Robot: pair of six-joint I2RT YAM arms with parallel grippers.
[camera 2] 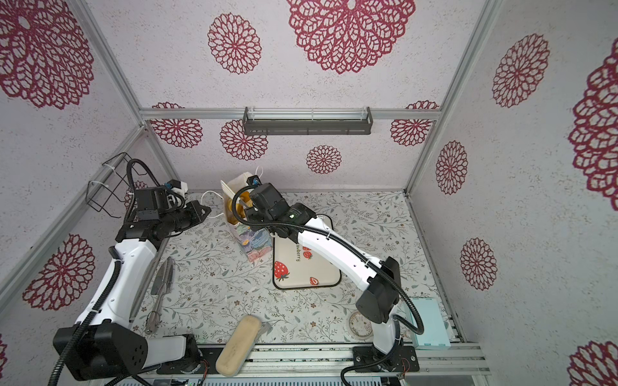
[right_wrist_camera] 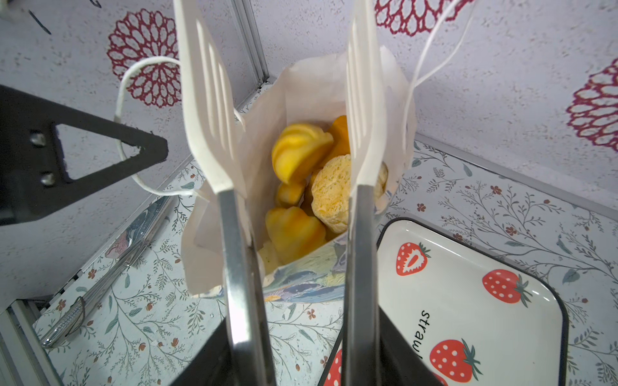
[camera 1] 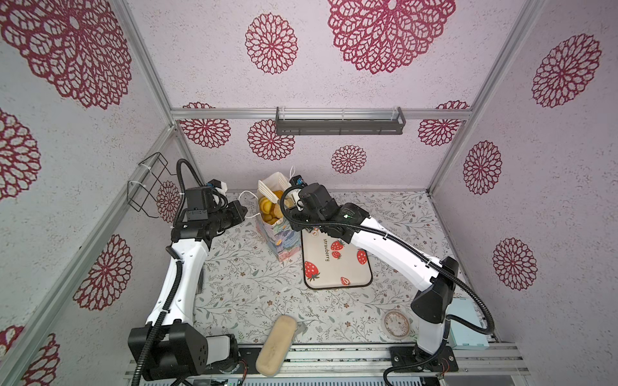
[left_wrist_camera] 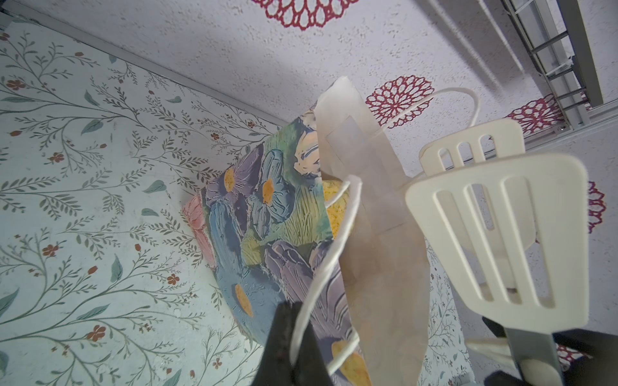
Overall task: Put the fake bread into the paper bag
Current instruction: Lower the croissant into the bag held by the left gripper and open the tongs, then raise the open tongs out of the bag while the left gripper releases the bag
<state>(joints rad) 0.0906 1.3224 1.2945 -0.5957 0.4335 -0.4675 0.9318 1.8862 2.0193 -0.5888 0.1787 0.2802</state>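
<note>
Paper bag [right_wrist_camera: 301,87] mouth — tongs [right_wrist_camera: 207,100] over it, fake bread [right_wrist_camera: 301,150] piled, perhaps rim-high.

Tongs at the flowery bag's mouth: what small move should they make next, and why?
Probably lift the tongs straight up, clear of the paper bag. Their blades stand apart with nothing between them, the fake bread already lies inside, and the visible part of the strawberry tray holds none.

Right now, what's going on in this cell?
The left gripper has its fingers shut on the cord handle of the paper bag. The right gripper holds white tongs over the bag's open mouth; the blades stand apart with nothing between them. Several pieces of fake bread lie inside the bag. No bread shows on the visible part of the strawberry tray beside it.
</note>
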